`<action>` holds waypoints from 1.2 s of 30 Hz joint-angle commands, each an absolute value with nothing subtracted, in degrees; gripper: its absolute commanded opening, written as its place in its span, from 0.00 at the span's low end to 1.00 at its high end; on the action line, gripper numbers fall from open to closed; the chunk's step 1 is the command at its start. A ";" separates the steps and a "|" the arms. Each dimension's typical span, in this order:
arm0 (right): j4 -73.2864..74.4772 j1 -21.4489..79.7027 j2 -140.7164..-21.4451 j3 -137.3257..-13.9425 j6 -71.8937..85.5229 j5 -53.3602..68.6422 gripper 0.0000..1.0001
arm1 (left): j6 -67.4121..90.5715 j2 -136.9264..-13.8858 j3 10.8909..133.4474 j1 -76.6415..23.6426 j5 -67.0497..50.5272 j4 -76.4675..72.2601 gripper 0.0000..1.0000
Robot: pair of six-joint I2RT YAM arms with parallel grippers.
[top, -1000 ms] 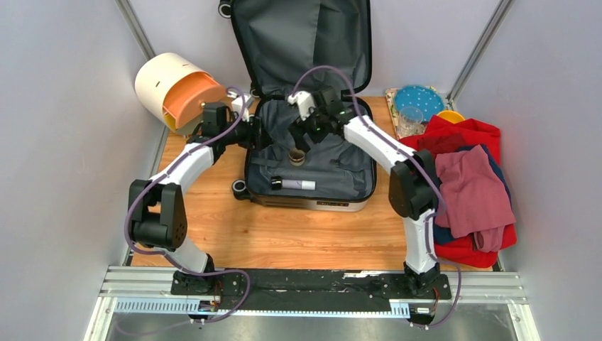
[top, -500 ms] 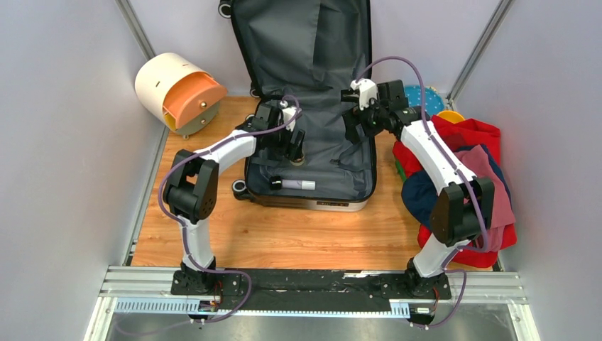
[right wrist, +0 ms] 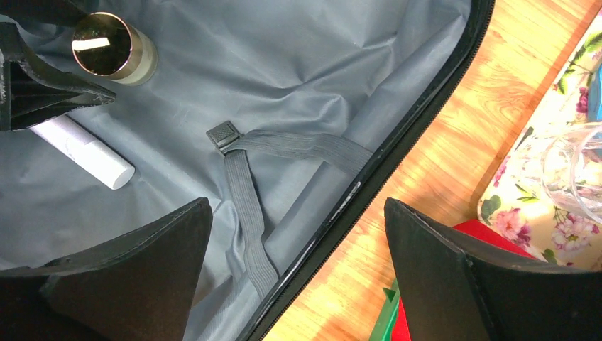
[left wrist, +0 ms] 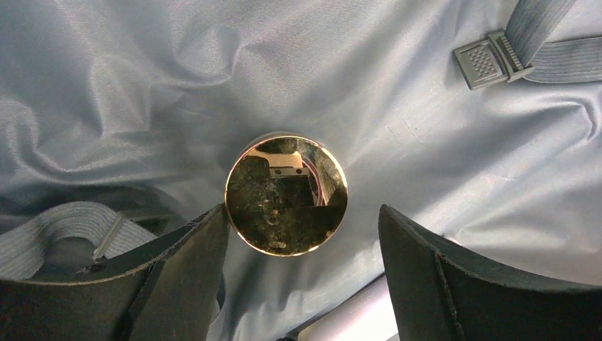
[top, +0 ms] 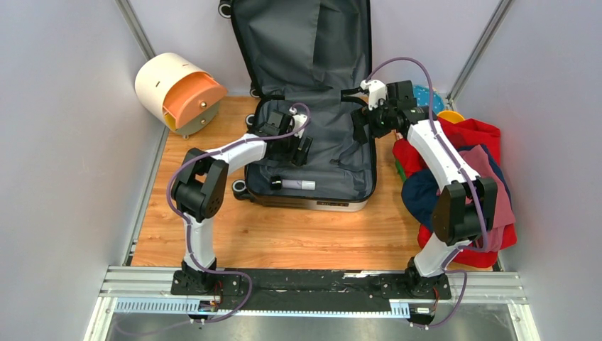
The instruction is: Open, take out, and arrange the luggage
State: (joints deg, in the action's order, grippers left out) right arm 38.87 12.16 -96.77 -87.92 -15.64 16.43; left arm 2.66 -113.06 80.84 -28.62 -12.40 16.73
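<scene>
A: Got the luggage lying open mid counter, lid up at 12 o'clock. Looks partly emptied, clothes piled at 3. Yet to lift out gold-capped bottle and white tube.

B: Yep. Hovering left gripper spread wide either side of that bottle. Right gripper spread wide too, empty, over the 3 o'clock rim.

The left arm bends sharply at its elbow left of centre, and the left gripper points down with jaws spread wide. The right arm rises along the right side to upper centre, where the right gripper is also wide apart.
</scene>
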 commanded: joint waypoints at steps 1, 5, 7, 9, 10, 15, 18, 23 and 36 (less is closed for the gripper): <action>38.58 11.25 -95.63 -88.07 -14.50 17.93 0.95 | 2.90 -114.69 81.91 -29.09 -9.93 14.94 0.82; 38.58 11.08 -95.71 -88.07 -14.50 18.11 0.95 | 2.81 -115.84 82.70 -29.09 -9.14 15.29 0.79; 38.67 10.90 -95.80 -88.07 -14.41 18.19 0.95 | 2.90 -115.93 82.53 -29.09 -8.79 14.94 0.77; 38.67 10.72 -95.71 -87.98 -14.41 18.19 0.95 | 3.08 -116.02 82.35 -29.18 -8.26 14.24 0.75; 38.76 10.81 -95.80 -87.89 -14.41 18.19 0.95 | 2.99 -116.10 82.35 -29.09 -8.09 14.15 0.75; 38.85 10.81 -95.98 -87.98 -14.24 18.37 0.95 | 2.90 -116.19 82.35 -29.09 -7.65 12.31 0.77; 38.85 10.72 -96.15 -88.07 -14.24 18.46 0.95 | 2.72 -116.46 82.97 -29.09 -7.91 11.87 0.78; 38.76 10.72 -96.68 -88.42 -14.24 18.37 0.95 | 2.37 -116.46 83.32 -29.27 -8.70 11.60 0.74; 39.29 10.90 -98.26 -90.61 -14.15 18.98 0.95 | 0.18 -108.29 84.10 -28.30 -10.28 13.43 0.21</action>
State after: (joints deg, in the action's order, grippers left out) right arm 39.22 11.05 -97.56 -87.99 -14.81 17.74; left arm 1.76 -115.79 81.06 -28.88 -8.93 12.84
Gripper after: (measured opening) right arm 0.953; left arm 0.651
